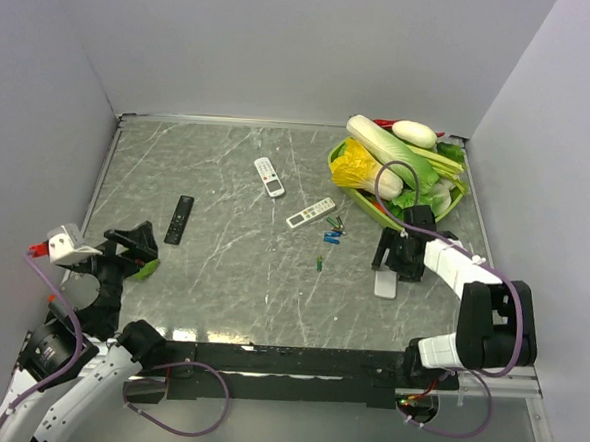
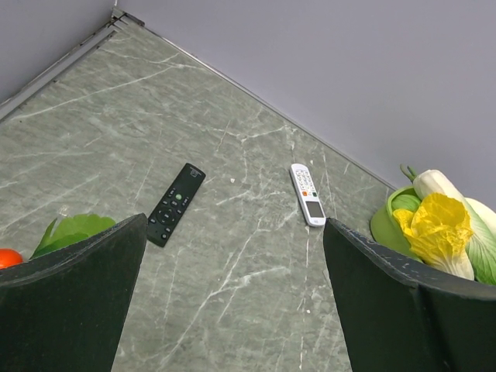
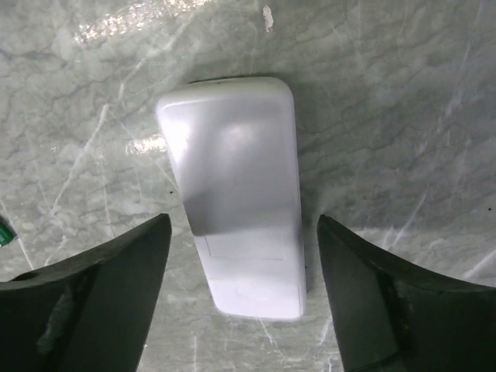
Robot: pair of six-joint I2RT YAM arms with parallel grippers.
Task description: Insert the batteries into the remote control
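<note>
Right claw [image 3: 244, 222]: open, straddling the face-down white remote [image 3: 236, 194], clear of it on both sides.
Right arm: elbow folded, wrist aimed down at the table [image 1: 221, 277].
Left claw [image 2: 234, 225]: wide open, empty, high at the left edge.
Batteries [image 1: 333, 229]: loose on the table, left of the right claw.

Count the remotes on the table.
4: a black remote, left; a white remote, centre; a second white remote beside the batteries; a face-down remote, front right. None seems hidden.
</note>
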